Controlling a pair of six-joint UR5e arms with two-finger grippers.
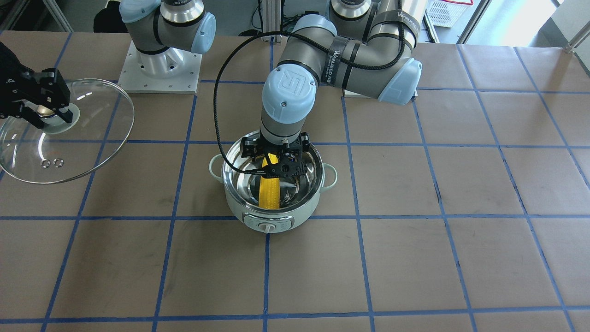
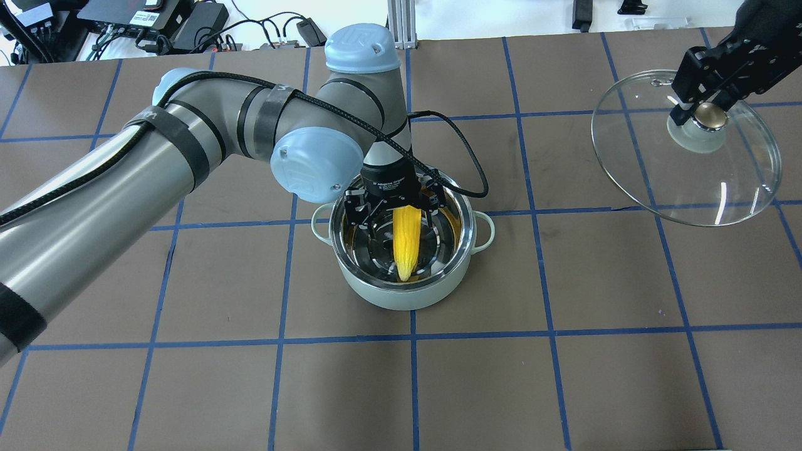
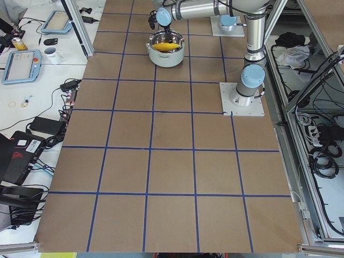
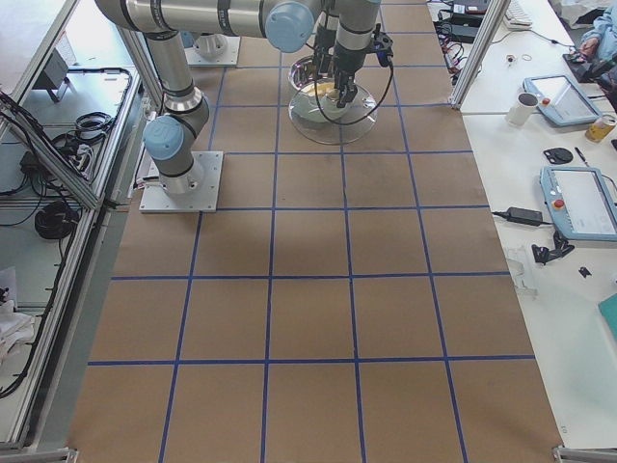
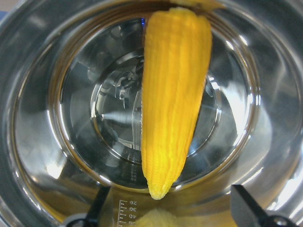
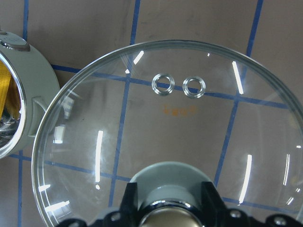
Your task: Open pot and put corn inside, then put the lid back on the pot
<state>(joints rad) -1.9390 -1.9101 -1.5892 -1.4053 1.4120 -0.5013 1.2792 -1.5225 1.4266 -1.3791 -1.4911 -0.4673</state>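
Note:
The mint-green pot [image 1: 276, 220] stands open at mid-table, its wall also showing in the overhead view [image 2: 401, 299]. The yellow corn [image 1: 269, 192] lies inside on the steel bottom [image 2: 406, 241], with its pointed end near the wall [image 5: 173, 104]. My left gripper [image 2: 401, 220] hangs inside the pot's mouth above the corn. It is open, its fingertips [image 5: 97, 208] wide apart and clear of the corn. My right gripper [image 2: 703, 114] is shut on the knob of the glass lid [image 2: 658, 169] and holds it tilted in the air, far to the pot's side [image 1: 92, 133] [image 6: 165, 127].
The table is brown paper with a blue tape grid [image 2: 413, 332]. The two arm bases [image 1: 159, 69] stand at the robot's edge. The left arm's black cable [image 1: 221, 115] loops beside the pot. Side benches hold tablets and cables [image 3: 21, 64].

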